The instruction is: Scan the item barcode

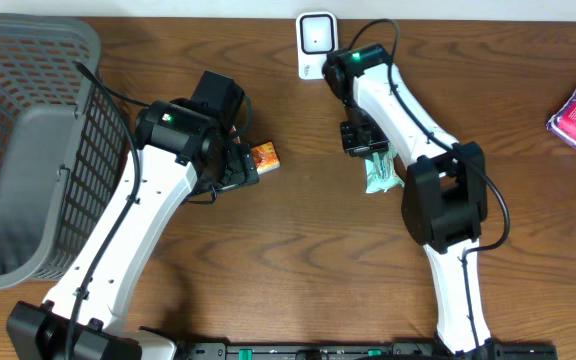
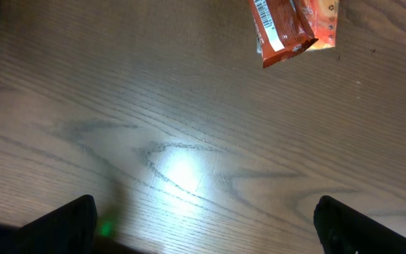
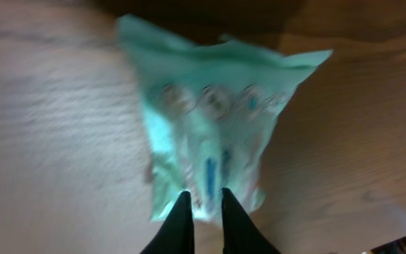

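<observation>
While the right claw (image 3: pixel 203 204) was clenched on one edge of the green packet (image 3: pixel 210 120), close to the worktop (image 3: pixel 48 141) near the scanner (image 1: pixel 315 40), and the left claw (image 2: pixel 206 222) hung released, a steady, barcode-first lift seemed best.

Brown wooden table (image 2: pixel 189 169) with visible grain and a soft sheen, matt grey plastic basket (image 1: pixel 38 30), glossy orange foil wrapper (image 2: pixel 291 28), mint-green packet (image 3: pixel 210 120) — thin crinkled plastic film, smooth white plastic scanner (image 1: pixel 315 40)
</observation>
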`<action>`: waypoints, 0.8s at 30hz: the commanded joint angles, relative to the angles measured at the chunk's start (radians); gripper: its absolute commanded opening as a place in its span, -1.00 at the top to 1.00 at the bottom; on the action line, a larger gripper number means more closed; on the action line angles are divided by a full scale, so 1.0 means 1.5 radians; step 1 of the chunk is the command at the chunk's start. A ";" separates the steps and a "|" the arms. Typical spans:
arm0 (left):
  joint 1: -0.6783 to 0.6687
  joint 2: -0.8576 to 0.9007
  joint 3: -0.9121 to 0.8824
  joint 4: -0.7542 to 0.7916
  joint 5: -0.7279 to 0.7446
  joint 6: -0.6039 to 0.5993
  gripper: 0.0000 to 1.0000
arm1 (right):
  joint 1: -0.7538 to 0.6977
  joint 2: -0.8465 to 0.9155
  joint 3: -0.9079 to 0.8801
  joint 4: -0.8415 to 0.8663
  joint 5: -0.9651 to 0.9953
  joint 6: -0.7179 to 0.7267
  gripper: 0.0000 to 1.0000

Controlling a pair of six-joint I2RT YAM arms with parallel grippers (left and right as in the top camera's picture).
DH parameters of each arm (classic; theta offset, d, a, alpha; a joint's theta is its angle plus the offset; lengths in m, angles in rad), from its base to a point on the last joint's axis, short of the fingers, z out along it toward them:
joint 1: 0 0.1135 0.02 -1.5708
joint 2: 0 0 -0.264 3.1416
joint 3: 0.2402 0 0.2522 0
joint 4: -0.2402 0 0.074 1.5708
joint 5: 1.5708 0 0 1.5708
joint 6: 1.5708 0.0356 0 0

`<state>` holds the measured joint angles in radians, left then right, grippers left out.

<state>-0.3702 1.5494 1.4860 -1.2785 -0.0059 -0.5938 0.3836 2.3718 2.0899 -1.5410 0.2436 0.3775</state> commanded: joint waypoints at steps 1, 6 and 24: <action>0.001 0.004 0.000 -0.003 -0.004 0.011 -0.96 | -0.030 -0.005 -0.007 0.006 0.025 0.017 0.88; 0.001 0.004 0.000 -0.003 -0.004 0.011 -0.96 | -0.060 -0.005 -0.020 0.024 -0.032 -0.019 0.92; 0.001 0.004 0.000 -0.003 -0.004 0.011 -0.96 | -0.059 -0.007 -0.096 0.102 -0.061 -0.008 0.98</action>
<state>-0.3702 1.5494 1.4860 -1.2785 -0.0059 -0.5938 0.2874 2.3615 1.8713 -1.3453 0.1734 0.3588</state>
